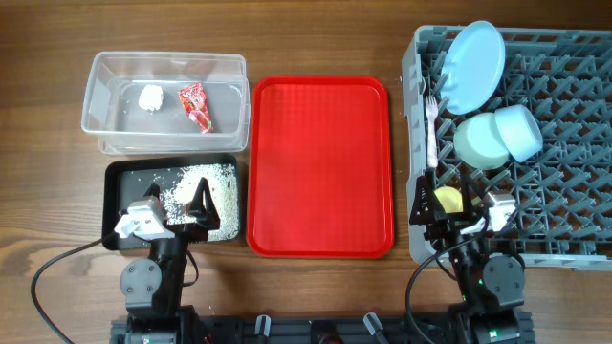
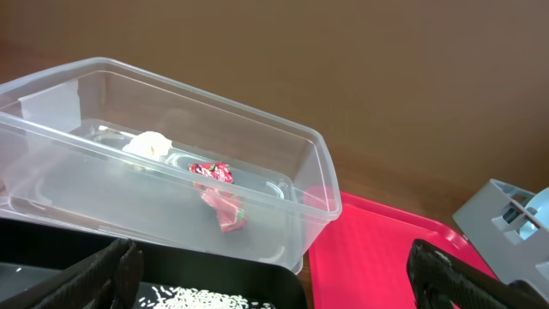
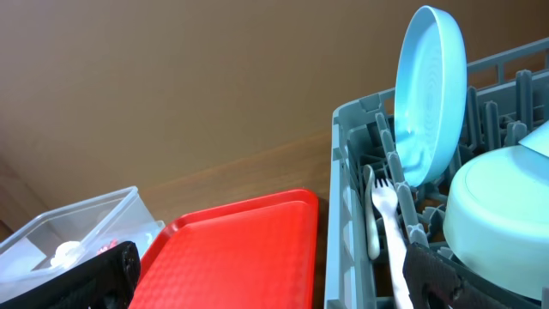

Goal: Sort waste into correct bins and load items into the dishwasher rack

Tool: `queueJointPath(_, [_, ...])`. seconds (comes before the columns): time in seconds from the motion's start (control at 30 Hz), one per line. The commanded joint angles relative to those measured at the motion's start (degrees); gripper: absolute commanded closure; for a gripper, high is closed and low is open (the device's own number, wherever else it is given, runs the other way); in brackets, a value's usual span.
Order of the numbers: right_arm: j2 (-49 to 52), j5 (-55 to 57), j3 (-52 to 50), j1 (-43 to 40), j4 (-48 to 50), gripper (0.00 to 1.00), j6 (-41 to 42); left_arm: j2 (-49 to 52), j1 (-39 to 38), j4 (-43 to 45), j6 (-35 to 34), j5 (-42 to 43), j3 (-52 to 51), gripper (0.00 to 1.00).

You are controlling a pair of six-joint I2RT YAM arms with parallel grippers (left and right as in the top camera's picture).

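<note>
Sorting looks done: napkin ball (image 1: 150, 96) and wrapper (image 1: 195, 106) lie in the clear tub (image 1: 167, 61), rice scraps (image 1: 196, 183) in the black tray (image 1: 111, 196). Plate (image 1: 475, 65) stands on edge, propped between the tines of the rack (image 1: 574, 225). Your left gripper (image 2: 274, 287) and right gripper (image 3: 274, 279) both gape wide, holding nothing.

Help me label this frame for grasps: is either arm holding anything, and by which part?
Nothing is held. The left gripper and the right gripper both show jaws spread wide, nothing between.
</note>
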Motion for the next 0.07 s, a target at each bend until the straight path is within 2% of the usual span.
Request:
queueJointPath(0.0, [-0.13,1.11,-0.07,-0.31,0.15,0.0,0.81,-0.57,0.42,0.07,0.74,0.85,-0.48,0.0])
queueJointPath(0.03, [-0.13,1.11,-0.07,-0.31,0.15,0.0,0.79,-0.57,0.42,0.07,0.74,0.87,-0.48,0.0])
